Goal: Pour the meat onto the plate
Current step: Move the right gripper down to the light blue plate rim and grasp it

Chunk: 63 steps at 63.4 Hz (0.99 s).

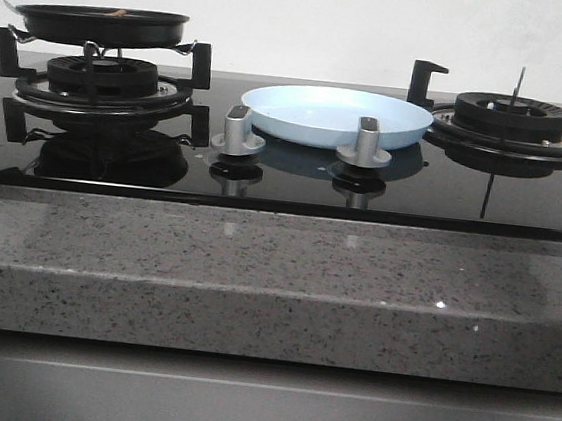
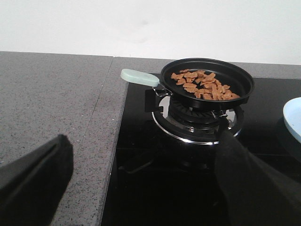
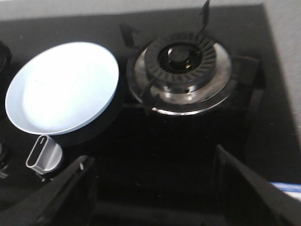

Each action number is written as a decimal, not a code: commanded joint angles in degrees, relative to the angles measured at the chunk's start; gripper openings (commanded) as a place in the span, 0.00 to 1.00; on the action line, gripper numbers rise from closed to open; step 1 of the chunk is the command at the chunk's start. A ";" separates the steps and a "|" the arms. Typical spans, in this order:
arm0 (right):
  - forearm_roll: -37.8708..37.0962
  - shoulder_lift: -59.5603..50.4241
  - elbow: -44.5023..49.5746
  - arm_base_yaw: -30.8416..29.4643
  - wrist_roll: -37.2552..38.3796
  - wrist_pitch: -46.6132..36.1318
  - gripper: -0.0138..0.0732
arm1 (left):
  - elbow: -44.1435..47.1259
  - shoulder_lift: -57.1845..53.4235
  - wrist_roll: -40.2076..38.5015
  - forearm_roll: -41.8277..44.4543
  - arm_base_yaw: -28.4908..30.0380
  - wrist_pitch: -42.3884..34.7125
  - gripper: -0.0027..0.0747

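Against a plain white wall, a glossy black glass cooktop (image 1: pixel 285 176) set in a speckled grey stone counter (image 1: pixel 253 288) is waiting for the pour to begin. A round black frying pan (image 2: pixel 207 82) is sitting level on the left burner's grate (image 2: pixel 197 120), keeping its load of thin, light-brown meat strips (image 2: pixel 203 85) heaped safely inside; its pale-green handle (image 2: pixel 139 77) is pointing outward toward the counter, where the left arm can reach it. The wide, shallow pale-blue plate (image 1: pixel 336 116) is lying bare between the two burners, just behind two silver control knobs (image 1: pixel 239 131), close enough to the pan for a short carry and tilt. The right burner (image 3: pixel 181 70) is standing unused. The left gripper (image 2: pixel 136 188) is hovering well short of the handle with its dark fingers spread wide and nothing between them; the right gripper (image 3: pixel 150 193) is likewise hanging parted and empty above the cooktop near the plate. By all appearances, the task is not yet under way.
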 commanded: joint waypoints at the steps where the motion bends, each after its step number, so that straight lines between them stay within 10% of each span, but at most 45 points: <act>1: 1.29 6.00 -7.69 1.31 -0.47 1.69 0.78 | -1.87 0.41 -0.22 -0.20 0.00 -4.83 0.82; 63: 3.79 53.84 -52.44 7.22 -3.04 22.01 0.78 | -1.87 0.41 -0.22 -0.20 0.00 -4.83 0.82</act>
